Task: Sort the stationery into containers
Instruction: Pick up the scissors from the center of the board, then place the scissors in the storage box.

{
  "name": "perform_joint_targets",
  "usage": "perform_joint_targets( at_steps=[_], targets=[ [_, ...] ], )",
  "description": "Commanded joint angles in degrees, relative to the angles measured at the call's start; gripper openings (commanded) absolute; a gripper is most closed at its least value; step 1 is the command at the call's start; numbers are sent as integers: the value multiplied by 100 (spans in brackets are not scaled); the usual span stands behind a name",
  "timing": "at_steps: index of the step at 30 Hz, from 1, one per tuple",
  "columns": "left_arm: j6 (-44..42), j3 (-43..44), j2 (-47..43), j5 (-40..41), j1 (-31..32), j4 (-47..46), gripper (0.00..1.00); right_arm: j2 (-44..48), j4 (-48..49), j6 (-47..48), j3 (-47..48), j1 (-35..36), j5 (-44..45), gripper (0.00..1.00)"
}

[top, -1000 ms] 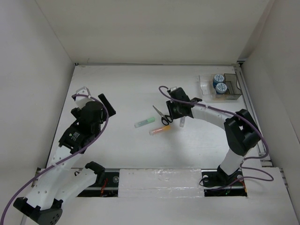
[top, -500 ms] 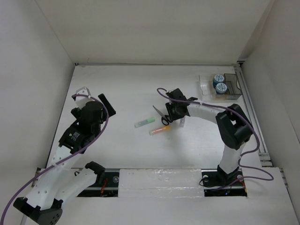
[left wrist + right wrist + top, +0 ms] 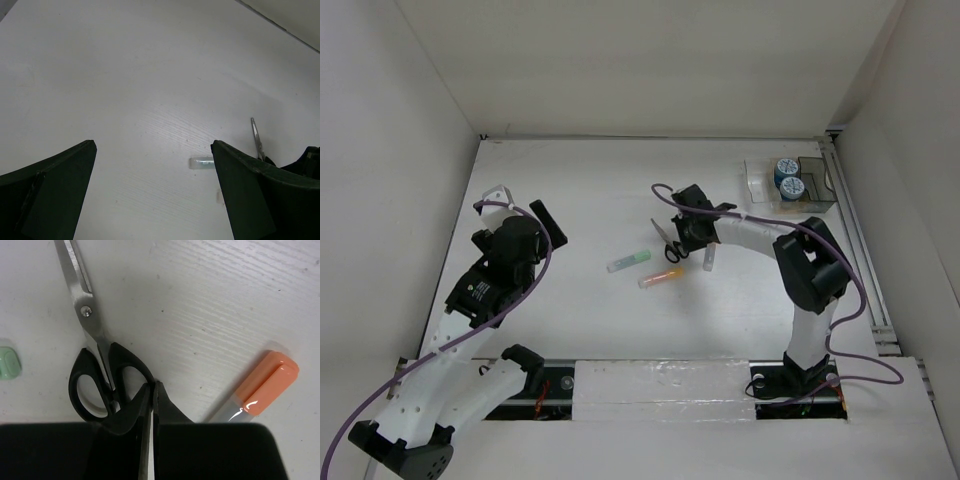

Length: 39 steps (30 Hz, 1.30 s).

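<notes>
Black-handled scissors (image 3: 92, 335) lie flat mid-table, also seen from above (image 3: 665, 245). My right gripper (image 3: 151, 387) is shut on the rim of their right handle loop, one finger inside the loop and the other outside; from above the right gripper (image 3: 684, 238) sits over the handles. An orange-ended marker (image 3: 265, 385) lies just to the right, and a green cap (image 3: 7, 362) shows at the left edge. From above I see the green marker (image 3: 629, 261), the orange marker (image 3: 661, 278) and a third marker (image 3: 708, 260). Two blue-and-white rolls (image 3: 788, 177) sit in the clear organiser (image 3: 757, 180). My left gripper (image 3: 152, 190) is open and holds nothing.
White walls enclose the table on the left, back and right. The organiser stands at the back right corner, next to a rail along the right edge (image 3: 855, 250). My left arm (image 3: 490, 275) rests at the left side, well away from the stationery.
The right gripper's jaws have closed onto the scissors' handle loop. The right arm has shifted slightly left and its elbow has drawn in. The left arm has not moved.
</notes>
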State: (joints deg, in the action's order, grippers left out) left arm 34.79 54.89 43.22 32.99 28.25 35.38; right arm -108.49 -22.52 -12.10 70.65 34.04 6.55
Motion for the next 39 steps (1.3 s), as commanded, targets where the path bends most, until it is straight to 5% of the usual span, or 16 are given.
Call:
perform_joint_targets(
  at_steps=[1,14,21,33,39],
  targets=[
    [-121,13,-16,-21,-21,-171,100,-243,2,-47,151,-20,101,2],
    [-121,13,-68,-21,-21,-171,100,283,2,-389,731,-231,49,0],
    [-68,13,-121,-21,-21,-171,100,847,64,-136,1003,-1531,-637,0],
    [-121,13,-262,-74,-21,-224,100,987,-270,-205,1600,-3683,50,0],
    [-174,13,-490,-126,-21,-277,100,795,-314,-469,1723,-4107,645,0]
  ],
)
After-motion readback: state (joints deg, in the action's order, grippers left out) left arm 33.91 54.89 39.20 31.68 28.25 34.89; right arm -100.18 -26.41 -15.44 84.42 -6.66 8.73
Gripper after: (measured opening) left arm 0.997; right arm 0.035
